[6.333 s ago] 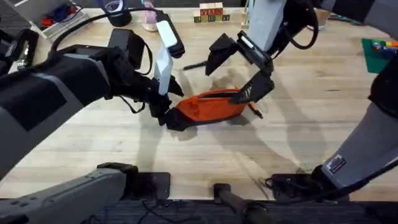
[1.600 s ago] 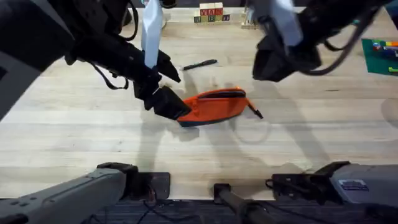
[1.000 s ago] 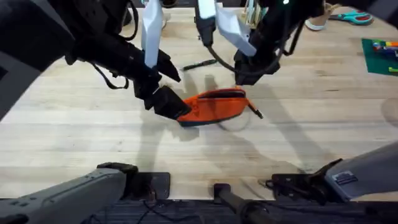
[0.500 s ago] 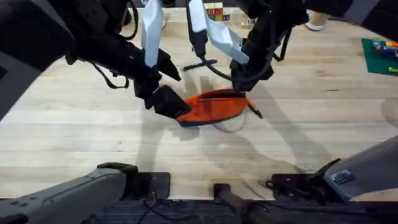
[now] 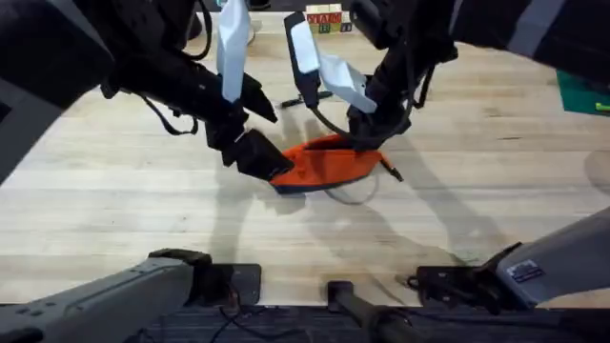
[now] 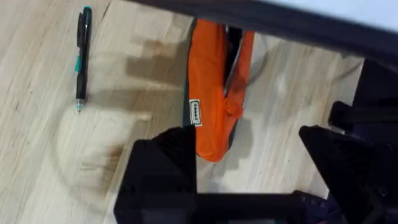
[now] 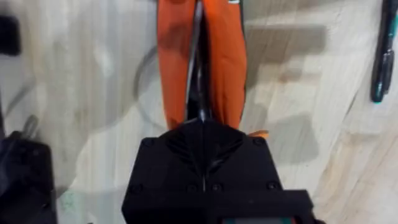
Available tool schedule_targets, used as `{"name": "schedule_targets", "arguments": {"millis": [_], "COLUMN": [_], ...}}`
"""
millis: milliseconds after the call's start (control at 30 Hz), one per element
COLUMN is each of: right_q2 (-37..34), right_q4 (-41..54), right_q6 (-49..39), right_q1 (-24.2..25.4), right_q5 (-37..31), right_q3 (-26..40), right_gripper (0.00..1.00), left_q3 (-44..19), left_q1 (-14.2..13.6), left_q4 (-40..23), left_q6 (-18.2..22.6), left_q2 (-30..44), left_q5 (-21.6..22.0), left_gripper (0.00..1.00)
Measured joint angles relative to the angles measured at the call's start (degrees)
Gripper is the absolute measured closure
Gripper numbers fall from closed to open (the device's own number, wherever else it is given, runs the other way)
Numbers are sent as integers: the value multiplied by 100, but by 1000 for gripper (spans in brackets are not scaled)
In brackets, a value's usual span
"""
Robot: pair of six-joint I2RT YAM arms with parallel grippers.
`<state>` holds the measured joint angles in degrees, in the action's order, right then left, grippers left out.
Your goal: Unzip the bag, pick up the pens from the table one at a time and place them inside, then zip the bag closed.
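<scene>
Overhead: the orange pencil pouch is lying on the wooden counter near centre, navy base toward the camera. The left end effector is hovering above the pouch's left end; the right end effector is coming down on the top edge near its right end. A black pen is lying on the counter just behind the pouch, partly hidden by the right arm.

Left wrist cam is giving more: the pouch has its zip partly open along the top, and the left end effector has its fingers spread wide, one finger above the pouch end, the other well off to the side, so it's open, not clamping. The black pen w/ teal accents is lying apart from the pouch on bare wood.

Right wrist cam: the right end effector is pinched together right on the zip line of the pouch, fingers closed on the zip; the pull tab itself is beside the fingers. The pen is showing at the edge.

Vs. 0.5 s ago: the right arm is lower and closer in to the pouch; the left arm, pouch and pen are unchanged.
</scene>
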<state>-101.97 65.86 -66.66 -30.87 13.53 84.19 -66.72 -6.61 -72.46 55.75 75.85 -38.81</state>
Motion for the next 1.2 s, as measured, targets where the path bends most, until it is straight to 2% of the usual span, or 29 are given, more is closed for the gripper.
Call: {"name": "schedule_targets", "arguments": {"millis": [200,467,767,1100,1133,1167,1200], "right_q2": [-1,0,-1,-92,-92,-92,-92], "right_q4": [-428,-299,-305,-321,-323,-321,-319], "right_q6": [23,25,23,23,25,43,42], "right_q1": [2,-36,-325,-343,-343,-343,-343], "right_q5": [-3,-1,-23,-21,-21,-20,-21], "right_q3": [-53,-53,-53,-58,-58,-58,-58], "right_gripper": [972,971,969,969,963,899,789], "left_q3": [0,0,0,0,0,0,0], "left_q1": [0,0,0,0,0,0,0], "left_q4": [1,1,1,1,1,1,1], "left_q6": [0,0,0,-1,0,-1,-1], "left_q2": [-2,-2,-1,-1,-2,-2,-2], "left_q5": [0,0,0,0,0,0,0], "left_gripper": [6,6,6,6,6,6,6]}}
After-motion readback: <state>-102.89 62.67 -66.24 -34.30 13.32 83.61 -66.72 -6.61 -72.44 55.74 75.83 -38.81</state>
